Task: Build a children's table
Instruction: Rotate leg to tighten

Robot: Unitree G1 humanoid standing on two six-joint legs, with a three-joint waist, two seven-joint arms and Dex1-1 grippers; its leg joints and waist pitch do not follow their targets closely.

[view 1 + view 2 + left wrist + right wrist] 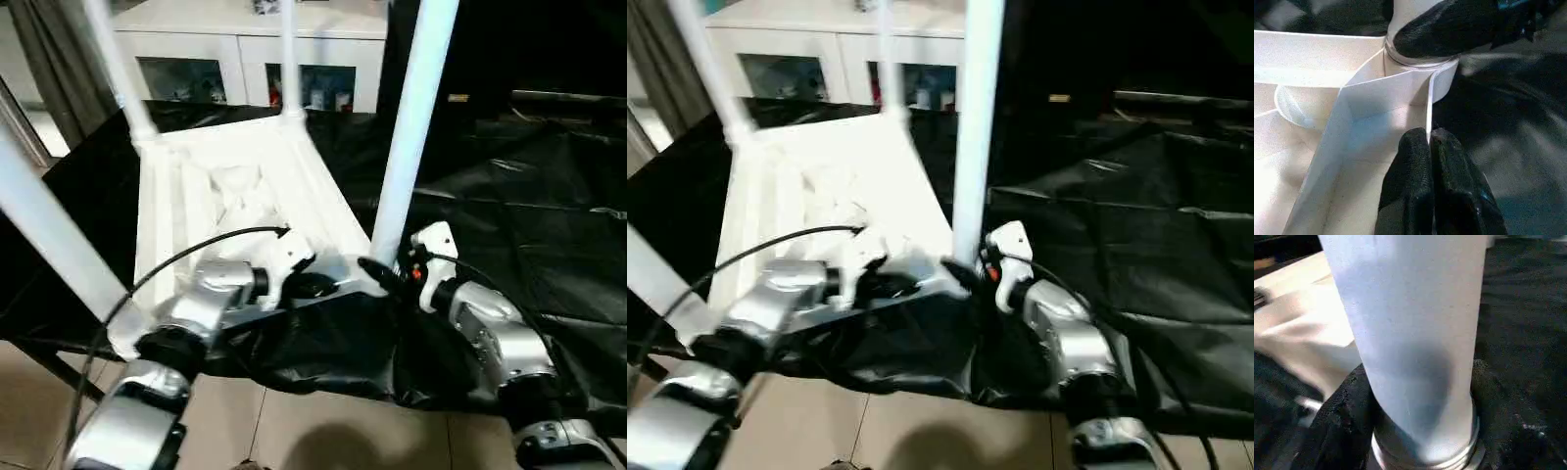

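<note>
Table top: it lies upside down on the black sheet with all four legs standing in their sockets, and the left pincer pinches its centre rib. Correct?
Not the centre: the left pincer pinches the table top's rim near the corner socket, as the left wrist view shows. The rest holds.

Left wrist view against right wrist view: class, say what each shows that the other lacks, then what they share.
The left wrist view has the left gripper pinching the thin side wall of the tabletop, with the ribbed underside beside it. The right wrist view has the leg's long tube close up, the right gripper straddling its base. Both share that leg's ringed foot in the corner socket and the black sheet.
</note>
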